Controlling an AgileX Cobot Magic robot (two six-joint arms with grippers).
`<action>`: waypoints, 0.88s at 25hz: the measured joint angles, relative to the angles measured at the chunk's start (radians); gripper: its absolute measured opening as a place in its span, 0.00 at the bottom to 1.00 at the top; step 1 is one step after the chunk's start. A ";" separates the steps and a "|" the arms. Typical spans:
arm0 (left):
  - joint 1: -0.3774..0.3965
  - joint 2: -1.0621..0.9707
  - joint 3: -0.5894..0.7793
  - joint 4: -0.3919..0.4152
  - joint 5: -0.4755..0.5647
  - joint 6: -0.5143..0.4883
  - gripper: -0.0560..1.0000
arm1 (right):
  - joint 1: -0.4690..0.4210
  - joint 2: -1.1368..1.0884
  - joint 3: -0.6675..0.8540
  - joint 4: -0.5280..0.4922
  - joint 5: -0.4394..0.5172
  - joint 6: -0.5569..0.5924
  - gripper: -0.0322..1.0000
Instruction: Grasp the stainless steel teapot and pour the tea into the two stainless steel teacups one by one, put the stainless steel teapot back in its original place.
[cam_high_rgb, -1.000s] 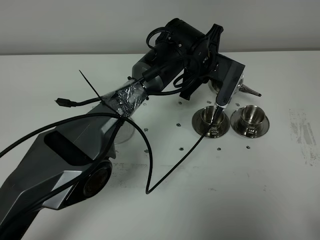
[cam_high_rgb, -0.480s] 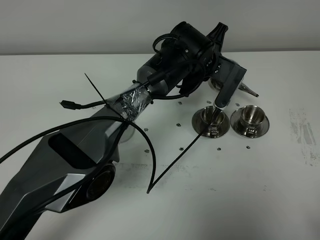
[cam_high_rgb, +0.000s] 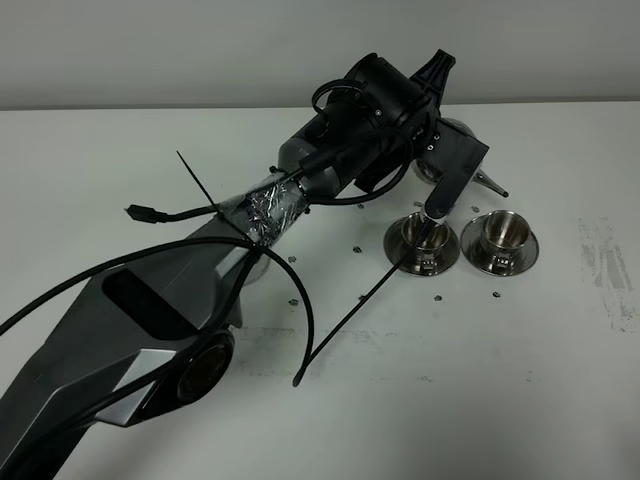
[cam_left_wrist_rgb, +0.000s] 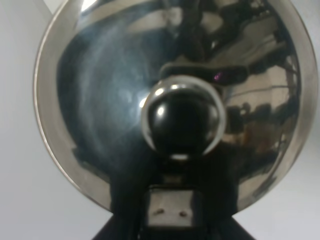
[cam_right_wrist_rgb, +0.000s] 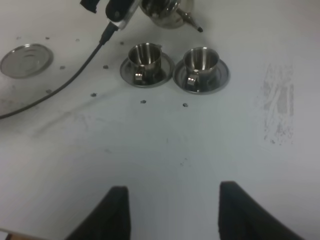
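Mirror-bright rounded steel teapot (cam_left_wrist_rgb: 100, 90), ball-knobbed lid (cam_left_wrist_rgb: 181, 117), gripped by left claw (cam_high_rgb: 455, 162); right claw (cam_right_wrist_rgb: 172, 210) gapes wide.

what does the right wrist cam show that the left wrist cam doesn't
Only the right wrist view shows the two stainless steel teacups on their saucers, the flat steel disc with nothing on it, a black cable, and the right gripper with its jaws open over bare table. Only the left wrist view shows a close look at the lid knob. Both show the stainless steel teapot, whose spout appears in the right wrist view alone, and the white table.
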 joint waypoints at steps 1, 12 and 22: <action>-0.003 0.000 0.000 0.007 -0.003 0.000 0.28 | 0.000 0.000 0.000 0.000 0.000 0.001 0.42; -0.028 0.011 0.000 0.064 -0.017 -0.003 0.28 | 0.000 0.000 0.000 0.011 0.000 0.001 0.42; -0.032 0.036 0.000 0.106 -0.027 -0.006 0.28 | 0.000 0.000 0.000 0.011 0.000 0.001 0.42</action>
